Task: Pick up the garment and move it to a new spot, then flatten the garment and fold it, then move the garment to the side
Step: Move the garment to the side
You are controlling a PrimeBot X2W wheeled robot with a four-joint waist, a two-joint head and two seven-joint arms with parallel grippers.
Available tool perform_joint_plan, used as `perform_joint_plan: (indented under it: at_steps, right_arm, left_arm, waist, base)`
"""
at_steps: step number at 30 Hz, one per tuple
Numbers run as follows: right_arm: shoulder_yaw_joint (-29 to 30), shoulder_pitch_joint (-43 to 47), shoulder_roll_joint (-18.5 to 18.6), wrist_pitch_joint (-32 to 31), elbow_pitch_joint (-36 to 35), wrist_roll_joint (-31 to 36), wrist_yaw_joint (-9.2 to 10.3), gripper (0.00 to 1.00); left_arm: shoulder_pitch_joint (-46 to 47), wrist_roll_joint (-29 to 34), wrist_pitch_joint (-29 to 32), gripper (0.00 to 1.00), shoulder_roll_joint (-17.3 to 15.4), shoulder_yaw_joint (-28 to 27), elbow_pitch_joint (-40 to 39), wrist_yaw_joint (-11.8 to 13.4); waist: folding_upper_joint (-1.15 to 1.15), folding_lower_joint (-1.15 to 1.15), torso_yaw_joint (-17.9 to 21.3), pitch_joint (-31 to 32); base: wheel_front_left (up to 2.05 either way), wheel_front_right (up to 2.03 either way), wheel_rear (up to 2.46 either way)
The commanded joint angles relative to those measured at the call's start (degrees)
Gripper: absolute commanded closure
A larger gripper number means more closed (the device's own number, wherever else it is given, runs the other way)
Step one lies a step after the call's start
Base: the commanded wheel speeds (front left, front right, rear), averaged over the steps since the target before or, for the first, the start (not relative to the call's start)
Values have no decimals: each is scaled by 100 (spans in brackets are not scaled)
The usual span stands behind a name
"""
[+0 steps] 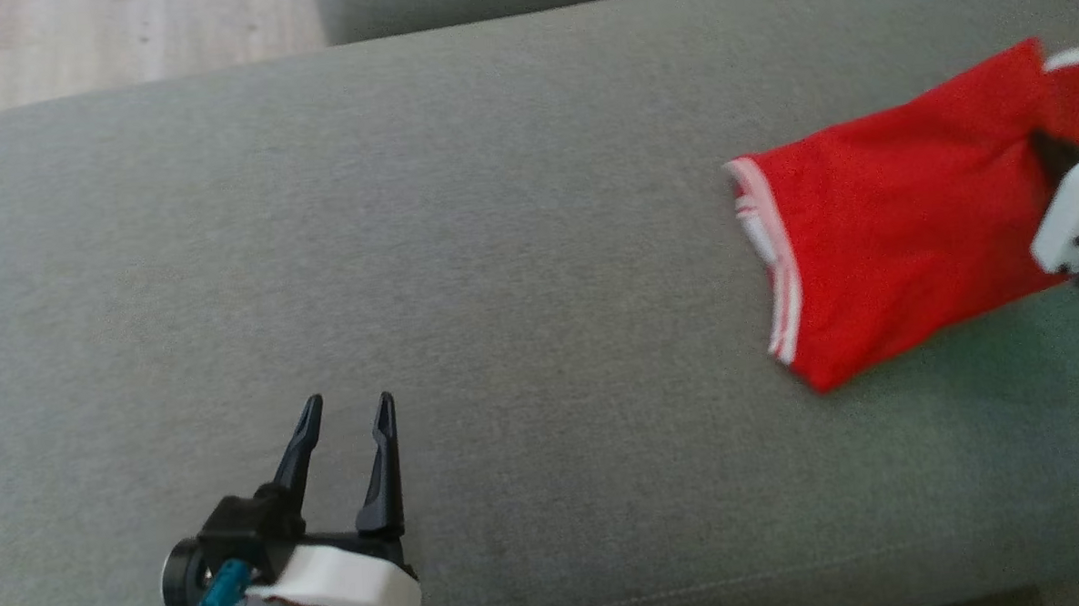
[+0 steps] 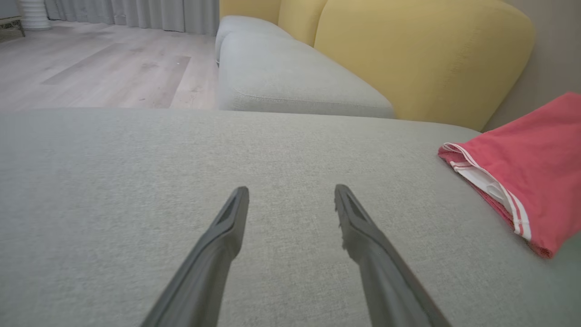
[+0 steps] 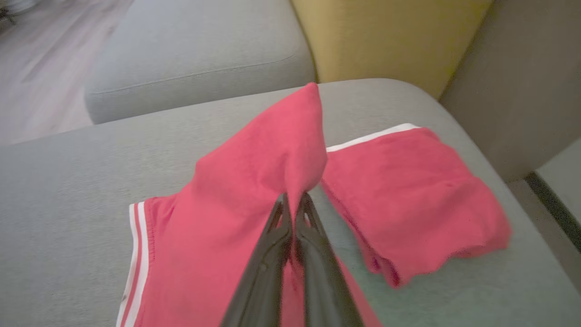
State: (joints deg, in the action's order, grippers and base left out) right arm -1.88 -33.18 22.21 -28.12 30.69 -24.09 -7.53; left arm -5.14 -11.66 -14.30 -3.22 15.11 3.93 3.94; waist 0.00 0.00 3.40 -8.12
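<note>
The garment (image 1: pixel 891 224) is red with white-striped hems and lies at the right end of a grey sofa seat (image 1: pixel 466 279). My right gripper (image 3: pixel 294 200) is shut on a fold of the garment (image 3: pixel 254 181), which rises in a peak above the fingertips; its white housing shows at the head view's right edge, with one dark fingertip (image 1: pixel 1047 149) over the cloth. Far from it, at the lower left, my left gripper (image 1: pixel 348 411) stands open over bare cushion. The left wrist view has the garment (image 2: pixel 531 172) at its right edge, beyond the open left gripper (image 2: pixel 290 195).
A second grey cushion (image 2: pixel 290 77) and yellow backrests (image 2: pixel 422 59) lie beyond the seat. Pale wood floor (image 2: pixel 91 68) is off the seat's far left. The seat's right end drops off near a beige wall (image 3: pixel 522 81).
</note>
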Motion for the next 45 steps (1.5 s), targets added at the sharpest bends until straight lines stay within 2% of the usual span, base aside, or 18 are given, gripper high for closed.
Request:
perform_joint_plan:
  at_steps: [1, 6, 9, 15, 19, 20, 21, 22, 26, 30, 36, 45]
  right_arm:
    - [56, -323, 186, 110, -181, 84, 4, 100]
    - [345, -599, 368, 309, -61, 358, 4, 100]
    - [637, -891, 515, 531, 111, 635, 4, 100]
    - [1231, -1253, 832, 535, 433, 1088, 4, 100]
    - [1646, -1332, 916, 534, 603, 1459, 4, 99]
    - [1806, -1356, 915, 553, 647, 1612, 4, 56]
    - [1922, -1356, 899, 530, 695, 1761, 4, 6]
    - [2004, -1335, 892, 479, 737, 1927, 4, 0]
    - [2249, -1237, 948, 612, 572, 2686, 4, 0]
    - [2250, -1033, 727, 855, 125, 3063, 4, 0]
    - [1709, -199, 194, 1451, -956, 2715, 4, 0]
    - [1198, 2066, -839, 2096, -2951, 2129, 4, 0]
  left_arm:
    - [208, 59, -70, 0, 35, -145, -182, -26]
    - [282, 160, -70, 0, 35, -115, -131, -112]
    - [326, 236, -70, 0, 35, -98, -124, -158]
    - [314, 312, -70, 0, 35, -160, -160, -165]
    - [303, 320, -70, 0, 35, -181, -178, -169]
    - [304, 316, -70, 0, 35, -190, -185, -163]
    - [303, 312, -70, 0, 35, -192, -190, -159]
    - [296, 304, -70, 0, 35, -190, -194, -149]
    - [267, 256, -70, 0, 35, -149, -217, -113]
    - [181, 207, -70, 0, 35, -169, -186, -89]
    - [-37, 135, -70, 0, 35, -306, -156, -22]
    - [-287, 27, -70, 0, 35, -461, 12, 99]
  waist:
    - [0, 0, 235, -173]
    - [0, 0, 221, -383]
    - [0, 0, 56, -564]
    - [0, 0, -206, -768]
    - [0, 0, -275, -810]
    - [0, 0, -285, -816]
    - [0, 0, -291, -808]
    - [0, 0, -292, -787]
    - [0, 0, -266, -663]
    - [0, 0, -205, -421]
    - [0, 0, -89, 61]
    - [0, 0, -292, 677]
  base:
    - [0, 0, 0]
    - [0, 0, 0]
    - [0, 0, 0]
    - [0, 0, 0]
    - [0, 0, 0]
    - [0, 0, 0]
    - [0, 0, 0]
    - [0, 0, 0]
    - [0, 0, 0]
    - [0, 0, 0]
    - [0, 0, 0]
    - [0, 0, 0]
